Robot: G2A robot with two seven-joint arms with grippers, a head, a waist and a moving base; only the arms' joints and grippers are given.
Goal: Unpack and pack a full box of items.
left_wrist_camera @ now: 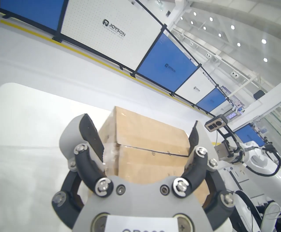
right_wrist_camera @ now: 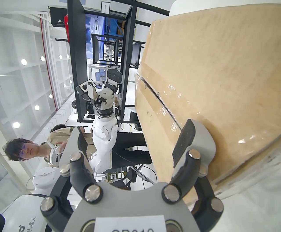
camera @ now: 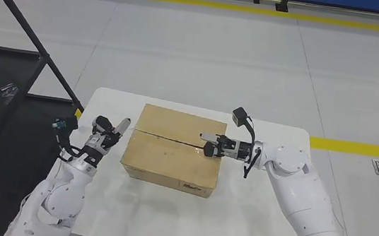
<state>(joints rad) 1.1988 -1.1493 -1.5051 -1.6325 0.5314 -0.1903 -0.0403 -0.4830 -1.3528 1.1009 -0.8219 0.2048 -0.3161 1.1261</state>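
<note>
Box [camera: 175, 148]: one taped brown cardboard cuboid, flaps shut, on your white desk [camera: 163, 214]; left jaws and right jaws spread wide, empty.

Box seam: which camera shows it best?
Top view: the seam runs straight across the closed box, seen from above. The left wrist view shows it foreshortened from one end; the right wrist view shows it close, slanted, with tape glare.
</note>
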